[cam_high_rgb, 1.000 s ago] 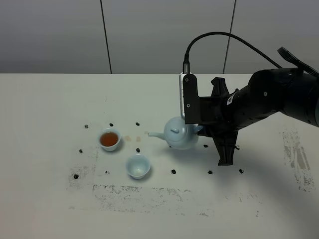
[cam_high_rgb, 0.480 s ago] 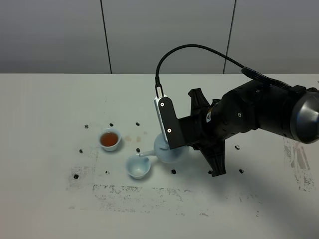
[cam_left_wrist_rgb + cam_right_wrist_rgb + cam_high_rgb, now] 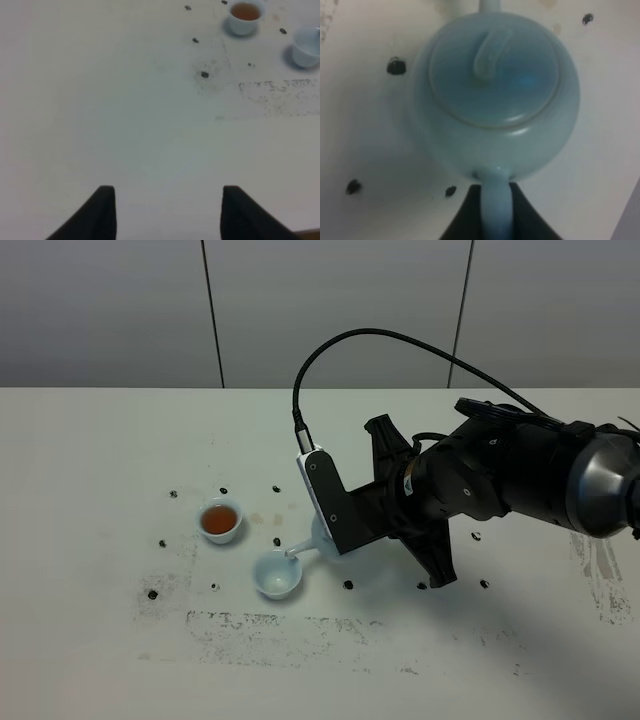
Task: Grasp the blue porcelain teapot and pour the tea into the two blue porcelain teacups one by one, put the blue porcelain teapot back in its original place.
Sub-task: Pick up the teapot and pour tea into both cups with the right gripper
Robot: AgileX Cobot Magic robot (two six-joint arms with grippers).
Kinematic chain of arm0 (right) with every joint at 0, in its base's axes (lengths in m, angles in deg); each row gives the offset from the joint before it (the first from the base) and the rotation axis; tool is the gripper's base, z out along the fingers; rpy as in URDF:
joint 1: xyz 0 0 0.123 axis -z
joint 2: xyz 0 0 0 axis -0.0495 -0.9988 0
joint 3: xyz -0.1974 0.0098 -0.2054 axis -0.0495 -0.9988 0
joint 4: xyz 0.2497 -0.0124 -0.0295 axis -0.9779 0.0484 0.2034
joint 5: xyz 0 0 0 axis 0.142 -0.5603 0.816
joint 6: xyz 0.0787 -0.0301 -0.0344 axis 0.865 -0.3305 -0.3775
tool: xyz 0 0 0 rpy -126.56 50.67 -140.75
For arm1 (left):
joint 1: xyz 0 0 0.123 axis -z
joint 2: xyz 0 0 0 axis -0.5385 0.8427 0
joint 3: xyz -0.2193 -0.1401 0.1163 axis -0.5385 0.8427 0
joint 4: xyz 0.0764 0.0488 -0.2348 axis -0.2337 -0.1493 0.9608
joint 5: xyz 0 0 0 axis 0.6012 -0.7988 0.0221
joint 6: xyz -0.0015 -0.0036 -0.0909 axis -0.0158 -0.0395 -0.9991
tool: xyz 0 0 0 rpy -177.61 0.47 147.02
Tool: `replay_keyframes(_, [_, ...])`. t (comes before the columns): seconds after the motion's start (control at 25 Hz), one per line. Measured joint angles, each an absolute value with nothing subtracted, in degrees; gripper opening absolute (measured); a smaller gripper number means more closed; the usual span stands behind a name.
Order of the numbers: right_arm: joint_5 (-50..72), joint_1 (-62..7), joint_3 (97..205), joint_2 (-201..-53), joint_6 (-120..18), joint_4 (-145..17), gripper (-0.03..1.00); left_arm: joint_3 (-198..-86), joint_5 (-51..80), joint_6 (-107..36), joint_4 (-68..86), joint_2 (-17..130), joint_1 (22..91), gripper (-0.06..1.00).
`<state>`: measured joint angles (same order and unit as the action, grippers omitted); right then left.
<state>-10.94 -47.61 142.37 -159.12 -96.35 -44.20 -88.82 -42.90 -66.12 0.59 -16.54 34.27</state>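
Your left gripper (image 3: 167, 212): jaws wide, nothing between them, over bare table (image 3: 125, 125), well apart from both cups. In the high view a scuffed grey patch (image 3: 300, 625) on the tabletop lies nearest the front edge. Just beyond it is the nearer teacup (image 3: 277, 574), upright, inside looks pale. The blue porcelain teapot (image 3: 305, 549) is held tipped spout-down, with the spout tip right at that cup's rim. Can't tell whether anything is flowing. Most of its body hides behind the wrist camera (image 3: 325, 502) in the high view. Your right gripper (image 3: 495, 212) is clamped on the teapot's loop handle, dark fingers (image 3: 465, 220) pressed either side. The lid is on, knob showing. The farther teacup (image 3: 220, 520) sits upright, left and behind, holding brown tea, apart from the other cup. Small black marks (image 3: 348, 585) dot the table around them. A black cable (image 3: 400, 340) arcs up from the wrist camera against the grey wall (image 3: 100, 310).
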Motion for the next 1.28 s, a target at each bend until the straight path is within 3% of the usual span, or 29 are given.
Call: replay_keyframes(1.28, [-8.29,-51.05,142.37,-159.12,-96.29,-27.25,0.03,-88.82,-42.90,-66.12,0.59,-16.54,34.27,0.49])
